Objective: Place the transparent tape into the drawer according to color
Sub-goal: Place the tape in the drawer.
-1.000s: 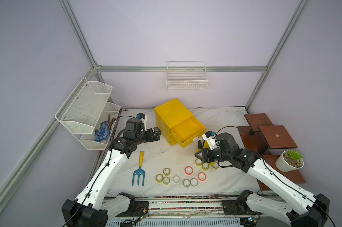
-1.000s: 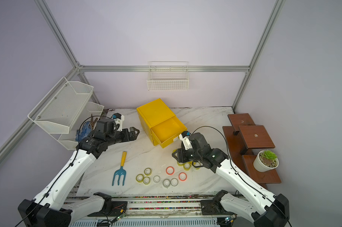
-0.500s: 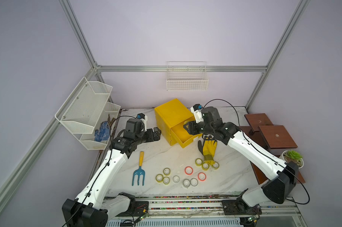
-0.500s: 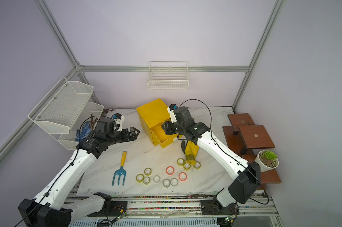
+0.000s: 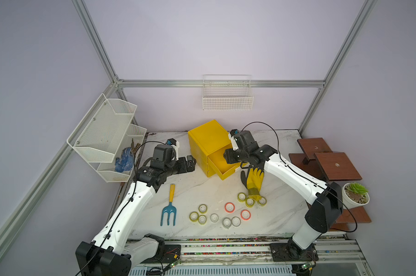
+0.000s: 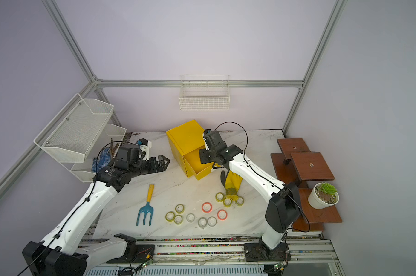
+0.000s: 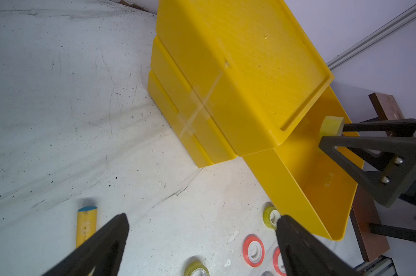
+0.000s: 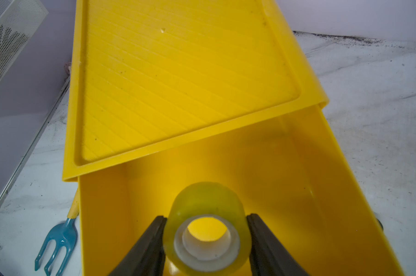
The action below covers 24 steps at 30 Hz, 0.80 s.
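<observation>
Tape rolls [image 5: 214, 218] with yellow-green, orange-red and clear rims are seen in both top views lying flat on the tabletop [image 5: 202, 188], three of them just beside the cuff of a yellow glove [image 5: 253, 179]. The top drawer [image 5: 228, 175] of the yellow cabinet [image 5: 208, 138] stands pulled out, and the right arm [image 5: 286, 172] is extended over it. The left fingers [image 6: 162, 162] are held wide apart beside the cabinet, well apart from a hand fork [image 5: 170, 208].

In the left wrist view, nothing is held between the spread left fingers [image 7: 106, 248]. One yellow-green roll [image 7: 330, 125] is pinched at the tips of the right fingers [image 7: 369, 148] over the open drawer [image 7: 286, 181].

In the right wrist view, that roll [image 8: 207, 208] is clasped on both sides by the right fingers [image 8: 149, 241], its white core facing the camera, above the drawer [image 8: 286, 167].
</observation>
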Motion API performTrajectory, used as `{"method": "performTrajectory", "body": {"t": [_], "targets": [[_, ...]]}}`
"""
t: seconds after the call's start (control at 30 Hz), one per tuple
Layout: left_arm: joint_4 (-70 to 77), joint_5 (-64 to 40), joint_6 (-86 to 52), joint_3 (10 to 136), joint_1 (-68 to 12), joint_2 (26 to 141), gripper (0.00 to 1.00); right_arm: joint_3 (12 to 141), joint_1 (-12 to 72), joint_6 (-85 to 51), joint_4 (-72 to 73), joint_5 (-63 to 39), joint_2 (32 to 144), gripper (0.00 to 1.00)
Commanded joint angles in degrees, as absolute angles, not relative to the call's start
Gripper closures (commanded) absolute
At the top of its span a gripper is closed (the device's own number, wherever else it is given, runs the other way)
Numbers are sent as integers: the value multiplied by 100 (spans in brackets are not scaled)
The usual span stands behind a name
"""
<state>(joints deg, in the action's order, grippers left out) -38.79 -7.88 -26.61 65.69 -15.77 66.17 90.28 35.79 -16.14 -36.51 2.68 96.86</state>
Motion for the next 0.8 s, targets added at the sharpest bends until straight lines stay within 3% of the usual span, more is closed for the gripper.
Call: {"method": "performTrajectory", "body": {"t": [0.0,0.4,0.43,0.77], "targets": [[-3861,-808,-2725,6528,-1539,6583,0,9253,3595,-1615,-3622,382,9719,39],[-3959,-790,-2672,6493,-1539,6507,0,9015,3588,-1799,-3116,201,8964,35],[-3965,-786,-2672,6481,-1538,6483,0,8912,3593,-1814,-3014,194,8871,30],[-4293,-741,-2610,6251,-1547,6055,0,6926,3587,-1975,-1975,-29,6505,29]]}}
